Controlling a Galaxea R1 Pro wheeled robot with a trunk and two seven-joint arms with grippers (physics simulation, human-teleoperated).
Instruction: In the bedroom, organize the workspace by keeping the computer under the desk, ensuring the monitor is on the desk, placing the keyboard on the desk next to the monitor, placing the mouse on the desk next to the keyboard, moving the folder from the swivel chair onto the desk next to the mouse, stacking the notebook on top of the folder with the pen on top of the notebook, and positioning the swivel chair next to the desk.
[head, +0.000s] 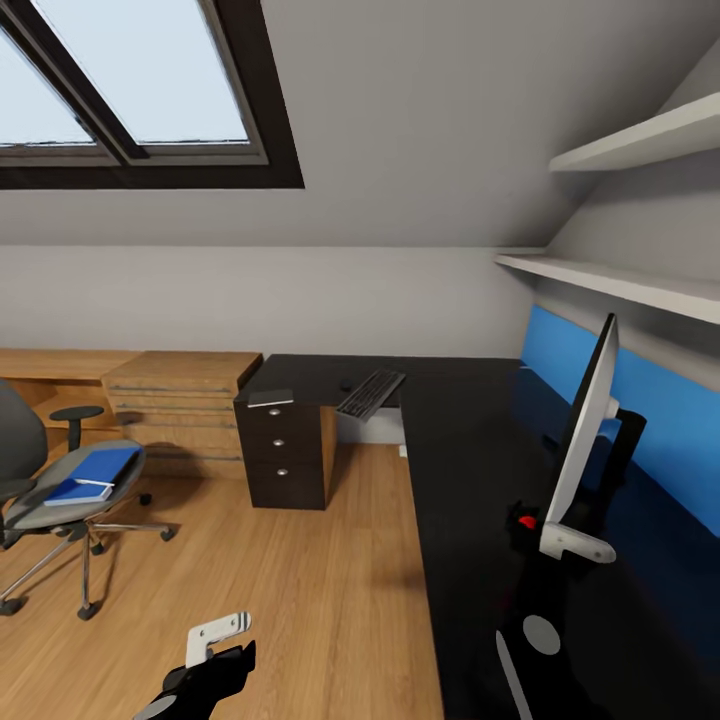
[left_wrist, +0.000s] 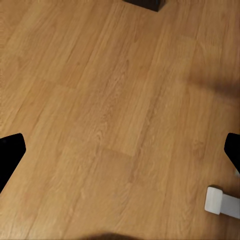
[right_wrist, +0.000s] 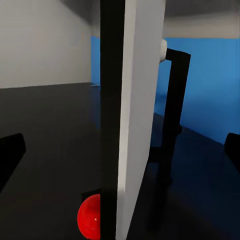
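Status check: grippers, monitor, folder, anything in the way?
Left gripper open over bare floor, empty. Right gripper jaws open, straddling the monitor edge, upright on the desk. Folder on the swivel chair. Keyboard on desk corner.

Attic home office, probably: skylight (head: 130, 85), sloped ceiling, desk (head: 480, 440), swivel chair (head: 60, 490).

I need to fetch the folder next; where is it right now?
In the head view, the folder lies on the seat of the swivel chair at the far left, left of the light wooden chest.
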